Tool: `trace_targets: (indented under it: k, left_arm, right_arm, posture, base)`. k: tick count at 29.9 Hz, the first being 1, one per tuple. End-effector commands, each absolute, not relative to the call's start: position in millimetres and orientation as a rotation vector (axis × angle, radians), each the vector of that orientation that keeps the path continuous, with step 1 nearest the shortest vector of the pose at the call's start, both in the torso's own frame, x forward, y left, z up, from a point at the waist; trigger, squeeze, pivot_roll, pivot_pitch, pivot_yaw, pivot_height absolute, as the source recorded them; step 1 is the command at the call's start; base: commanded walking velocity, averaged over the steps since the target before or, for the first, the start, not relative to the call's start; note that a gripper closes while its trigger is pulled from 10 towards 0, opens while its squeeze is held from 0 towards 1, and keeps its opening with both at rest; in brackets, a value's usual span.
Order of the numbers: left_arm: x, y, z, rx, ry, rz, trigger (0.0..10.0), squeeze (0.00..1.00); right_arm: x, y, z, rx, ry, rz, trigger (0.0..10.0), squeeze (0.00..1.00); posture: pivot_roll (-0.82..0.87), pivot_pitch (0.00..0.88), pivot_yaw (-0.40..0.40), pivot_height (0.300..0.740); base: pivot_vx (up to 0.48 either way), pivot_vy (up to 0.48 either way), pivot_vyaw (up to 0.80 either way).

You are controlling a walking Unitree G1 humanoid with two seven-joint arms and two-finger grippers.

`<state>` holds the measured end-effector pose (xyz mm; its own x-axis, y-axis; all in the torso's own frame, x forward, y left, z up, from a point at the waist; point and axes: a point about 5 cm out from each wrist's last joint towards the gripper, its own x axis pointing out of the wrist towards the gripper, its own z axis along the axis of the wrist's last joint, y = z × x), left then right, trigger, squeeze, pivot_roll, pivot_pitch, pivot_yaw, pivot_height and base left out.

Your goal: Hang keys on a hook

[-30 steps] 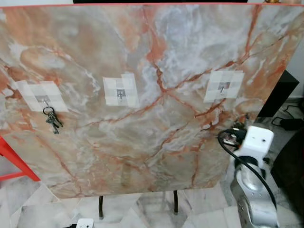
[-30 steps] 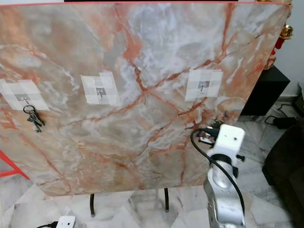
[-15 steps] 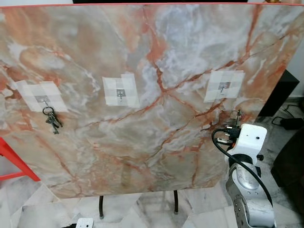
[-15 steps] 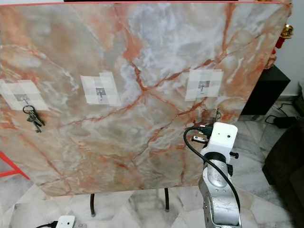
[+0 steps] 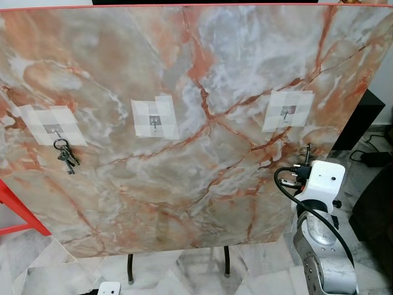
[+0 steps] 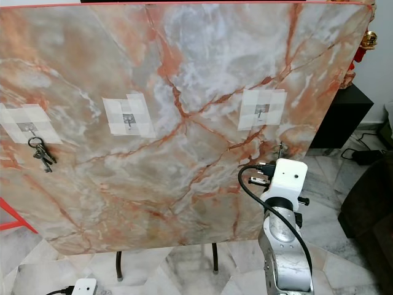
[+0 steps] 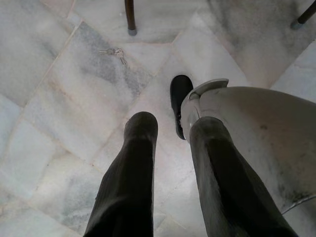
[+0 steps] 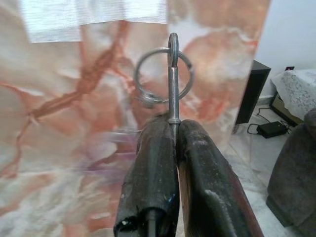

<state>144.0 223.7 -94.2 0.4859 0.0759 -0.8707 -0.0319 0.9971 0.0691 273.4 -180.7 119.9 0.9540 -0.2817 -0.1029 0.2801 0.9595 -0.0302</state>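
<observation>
A marble board stands upright with three small hooks on taped patches. A bunch of keys hangs from the left hook. The middle hook and right hook are bare. My right gripper is shut on a key with a ring through its head. It holds the key upright close to the board, below and slightly right of the right hook. My left gripper hangs open over the floor.
Another bunch of keys lies on the marble floor near a board leg, beyond my foot. A red frame is at the left. At the right are a black cabinet and dark furniture.
My right arm has shifted slightly left toward the board, and the key's head has come up into view above the wrist. The hung keys have not moved.
</observation>
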Motion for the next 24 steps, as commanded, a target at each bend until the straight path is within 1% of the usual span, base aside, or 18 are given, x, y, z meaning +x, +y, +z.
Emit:
trace_targets:
  k: [1,16,24]
  left_arm:
    - [142,226,-94,0.042,1.069,0.073,10.0,0.00]
    - [143,226,-94,0.046,1.067,0.070,10.0,0.00]
    - [143,226,-94,0.045,1.066,0.071,10.0,0.00]
  right_arm:
    - [278,-179,126,-0.013,0.090,-0.275,10.0,0.00]
    - [292,-187,137,-0.005,0.048,-0.303,10.0,0.00]
    - [303,-180,146,0.009,0.020,-0.253,10.0,0.00]
  posture:
    - [-0.04,0.000,-0.035,0.740]
    - [-0.04,0.000,-0.032,0.740]
    - [-0.03,0.000,-0.032,0.740]
  base:
    - [0.000,0.000,0.00]
    - [0.000,0.000,0.00]
    - [0.000,0.000,0.00]
